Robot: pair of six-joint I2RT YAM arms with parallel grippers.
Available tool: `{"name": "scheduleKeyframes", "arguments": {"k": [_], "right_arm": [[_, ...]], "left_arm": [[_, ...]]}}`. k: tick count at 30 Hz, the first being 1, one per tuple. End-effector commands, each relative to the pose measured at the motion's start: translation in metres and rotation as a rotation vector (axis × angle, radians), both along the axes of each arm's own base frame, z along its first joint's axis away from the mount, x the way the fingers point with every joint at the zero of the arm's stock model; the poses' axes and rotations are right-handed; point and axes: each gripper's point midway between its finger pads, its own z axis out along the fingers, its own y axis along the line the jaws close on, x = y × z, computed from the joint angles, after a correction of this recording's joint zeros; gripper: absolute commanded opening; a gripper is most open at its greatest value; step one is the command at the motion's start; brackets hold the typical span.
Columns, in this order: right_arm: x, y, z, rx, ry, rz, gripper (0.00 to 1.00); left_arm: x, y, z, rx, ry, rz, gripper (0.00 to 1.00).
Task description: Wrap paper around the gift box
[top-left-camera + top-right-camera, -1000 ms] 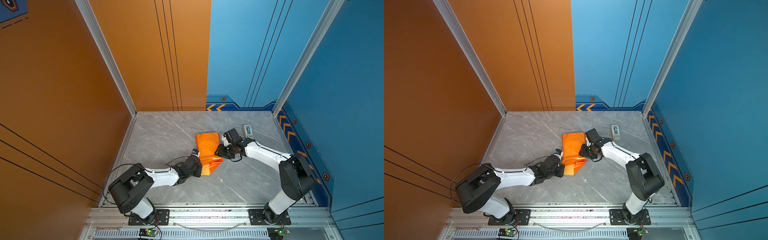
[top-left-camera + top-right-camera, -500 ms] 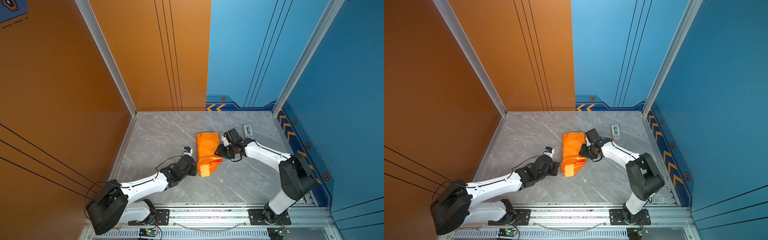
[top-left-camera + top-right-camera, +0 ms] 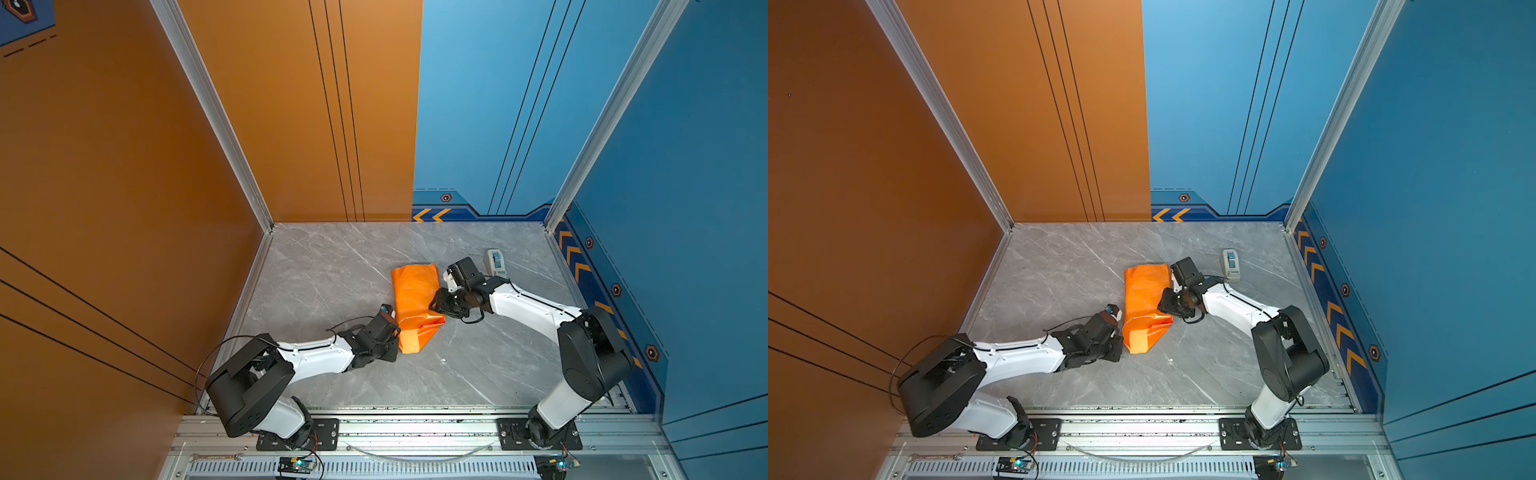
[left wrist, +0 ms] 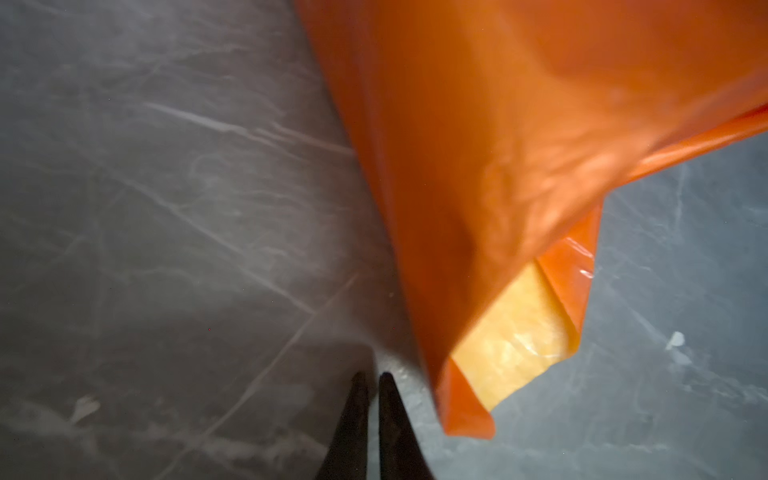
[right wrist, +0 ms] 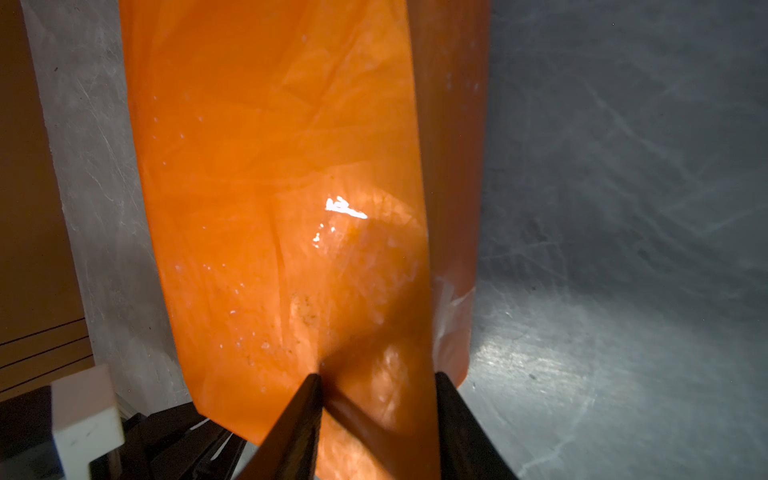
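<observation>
The paper [image 3: 415, 297] [image 3: 1144, 297], orange side out, lies folded into a long parcel in the middle of the grey table. The gift box is hidden. The parcel's near end gapes, and the pale yellow inside [image 4: 511, 340] shows there. My left gripper [image 3: 397, 347] [image 3: 1120, 348] [image 4: 372, 380] sits low beside that near end, shut, with nothing between its fingers. My right gripper [image 3: 434, 305] [image 3: 1160, 305] [image 5: 378, 376] is part open at the parcel's right edge, with orange paper [image 5: 282, 187] filling the space between its jaws.
A small white-grey tape dispenser [image 3: 495, 262] [image 3: 1230, 264] stands at the back right, just behind the right arm. Orange and blue walls close the table [image 3: 332, 266] on three sides. A wrench [image 3: 216, 457] lies on the front rail.
My left gripper drew back to the left, away from the parcel, then came back to its near end. The right arm and the parcel have stayed put.
</observation>
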Motion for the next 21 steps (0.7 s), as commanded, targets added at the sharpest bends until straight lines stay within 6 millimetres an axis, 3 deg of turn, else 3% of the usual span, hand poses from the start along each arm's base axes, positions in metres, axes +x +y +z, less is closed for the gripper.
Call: {"name": "scheduleKeyframes", "arguments": {"k": [1, 8, 21], "right_arm": [[-0.018, -0.011, -0.031, -0.073, 0.082, -0.005, 0.44], [-0.019, -0.01, -0.031, -0.07, 0.081, -0.006, 0.44], [-0.02, -0.011, -0.028, -0.066, 0.071, -0.007, 0.44]], "left_arm": [[0.002, -0.027, 0.013, -0.049, -0.023, -0.104, 0.09], [0.006, -0.044, 0.015, -0.07, -0.037, -0.157, 0.09], [0.026, -0.057, 0.014, -0.074, -0.097, -0.154, 0.12]]}}
